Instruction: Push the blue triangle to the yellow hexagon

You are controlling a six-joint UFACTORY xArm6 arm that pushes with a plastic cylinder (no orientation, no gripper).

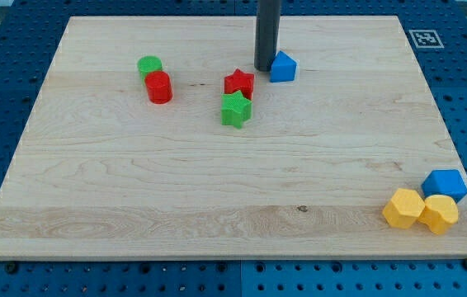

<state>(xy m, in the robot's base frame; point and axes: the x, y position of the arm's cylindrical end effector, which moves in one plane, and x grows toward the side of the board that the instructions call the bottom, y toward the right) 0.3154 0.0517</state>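
My tip (266, 68) rests on the wooden board (217, 190) at the far side, touching or just beside the left face of the blue triangle (283, 67). There are no fingers or jaws here to open or close; the arm ends in a plain dark rod, so the only hold is a push with its side.

The blue triangle sits far and slightly right of centre. Just near and left of it lies a red star (239, 83), with a green star (235, 109) touching the red one on its near side. Further left stand a green cylinder (149, 66) and a red cylinder (158, 87), touching each other.

The goal is in the near right corner, well apart from the triangle: 2 yellow blocks, of which the left yellow hexagon (403, 207) shows its shape best, a second yellow block (440, 214) just beside it, and a blue block (445, 185) behind them.

The triangle looks like a small, stiff plastic piece, probably light and ready to slide on the smooth wood. Being short and angled, it is likely to spin if pushed off-centre. I judge the best contact is its far left face, square through the middle, steering it toward the near right.
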